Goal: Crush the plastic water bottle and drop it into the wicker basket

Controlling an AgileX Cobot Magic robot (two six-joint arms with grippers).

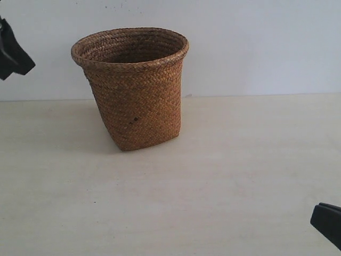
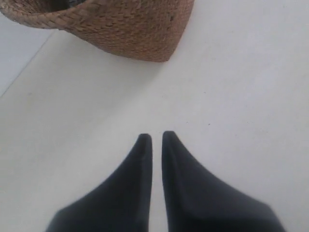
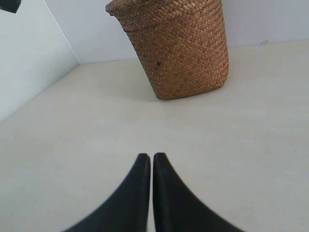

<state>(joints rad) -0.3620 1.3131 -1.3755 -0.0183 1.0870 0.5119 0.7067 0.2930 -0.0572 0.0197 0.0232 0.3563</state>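
Observation:
The brown wicker basket (image 1: pixel 133 85) stands upright on the pale table, left of centre; it also shows in the left wrist view (image 2: pixel 120 24) and the right wrist view (image 3: pixel 176 46). The plastic water bottle is inside the basket, a bit of it showing at the top of the left wrist view. My left gripper (image 2: pixel 154 137) hangs above the table at the far left (image 1: pixel 13 53), level with the basket's rim, fingers nearly together and holding nothing. Low at the right front edge my right gripper (image 3: pixel 150 157) is shut and empty; only part of it (image 1: pixel 327 221) shows in the exterior view.
The pale table (image 1: pixel 240 170) stretches wide around the basket. A white wall (image 1: pixel 256 42) rises behind it, and a side wall (image 3: pixel 24 58) meets the table on the left.

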